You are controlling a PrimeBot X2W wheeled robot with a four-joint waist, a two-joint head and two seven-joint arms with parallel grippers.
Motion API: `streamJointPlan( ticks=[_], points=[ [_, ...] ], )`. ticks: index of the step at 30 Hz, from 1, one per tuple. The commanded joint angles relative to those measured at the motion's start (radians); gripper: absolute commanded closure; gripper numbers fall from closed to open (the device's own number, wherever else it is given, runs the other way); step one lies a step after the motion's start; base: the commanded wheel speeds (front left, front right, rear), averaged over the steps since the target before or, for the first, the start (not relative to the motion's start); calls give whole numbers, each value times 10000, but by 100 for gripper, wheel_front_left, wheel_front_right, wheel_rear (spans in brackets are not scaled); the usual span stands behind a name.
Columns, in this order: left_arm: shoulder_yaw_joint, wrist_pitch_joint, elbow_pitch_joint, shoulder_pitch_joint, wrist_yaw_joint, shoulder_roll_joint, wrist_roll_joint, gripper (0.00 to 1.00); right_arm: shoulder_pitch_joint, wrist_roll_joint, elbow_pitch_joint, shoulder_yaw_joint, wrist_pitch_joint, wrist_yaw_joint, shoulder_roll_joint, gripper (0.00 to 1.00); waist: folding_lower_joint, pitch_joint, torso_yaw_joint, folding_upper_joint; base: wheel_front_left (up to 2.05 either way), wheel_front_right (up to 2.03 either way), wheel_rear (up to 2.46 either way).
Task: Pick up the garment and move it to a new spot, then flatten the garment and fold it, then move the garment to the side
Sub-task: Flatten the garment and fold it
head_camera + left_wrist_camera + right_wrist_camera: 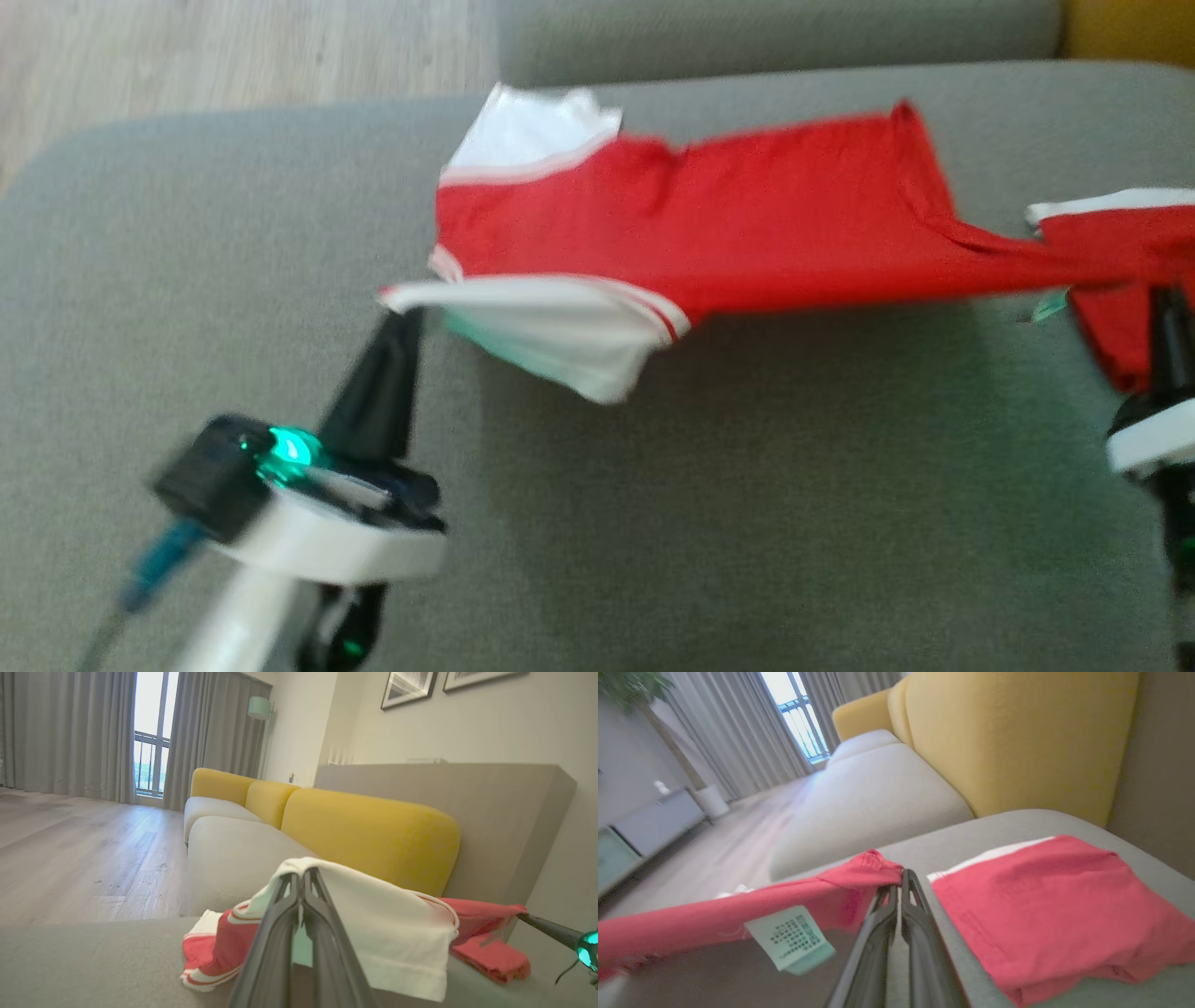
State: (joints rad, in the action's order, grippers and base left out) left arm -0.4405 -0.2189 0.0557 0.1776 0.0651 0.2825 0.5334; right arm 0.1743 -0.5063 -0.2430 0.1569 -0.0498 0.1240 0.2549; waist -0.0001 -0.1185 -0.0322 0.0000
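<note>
From head: looking steeply down onto grey seat [747, 523]. From wrists: low, close, facing yellow backrest [369, 835]; garment [747, 224] common to all.

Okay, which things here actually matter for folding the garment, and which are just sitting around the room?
Part of the job:
- red and white garment
- left gripper, shut on its white part
- right gripper, shut on its red edge
- grey cushion beneath it

Just lying about:
- yellow backrest
- curtains
- framed pictures
- lamp
</note>
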Motion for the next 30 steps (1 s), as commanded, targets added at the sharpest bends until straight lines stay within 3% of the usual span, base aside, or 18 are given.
streamJointPlan(
  ticks=[1,6,11,16,21,25,30],
  points=[
    [703,206,713,632,110,260,555,100,22,-791,1125,-188,-519,67,497,100,1,428,230,0,0,0,0],
    [1535,1637,1983,2217,345,530,2604,100,305,-2862,3726,429,-2325,67,1411,100,1,783,393,0,0,0,0],
    [2279,3158,2301,4543,45,818,3927,100,1462,-3145,4588,1309,-3554,67,2247,100,1,719,438,0,0,0,0],
    [2246,4264,1454,6353,-272,817,4441,100,3033,-3129,3985,1202,-4095,67,2571,100,1,362,452,0,0,0,0],
    [1727,4973,-982,8959,-224,539,4235,100,5938,-2519,2135,65,-4193,67,2158,100,1,-739,456,0,0,0,0],
    [1379,4703,-2312,10183,69,357,3716,100,7376,-1883,1117,-524,-3761,67,1793,100,1,-1367,448,0,0,0,0],
    [1068,3333,-4111,12078,451,-109,2975,100,9440,-886,-392,-1011,-2182,67,1647,100,1,-2136,330,0,0,0,0]
  ],
)
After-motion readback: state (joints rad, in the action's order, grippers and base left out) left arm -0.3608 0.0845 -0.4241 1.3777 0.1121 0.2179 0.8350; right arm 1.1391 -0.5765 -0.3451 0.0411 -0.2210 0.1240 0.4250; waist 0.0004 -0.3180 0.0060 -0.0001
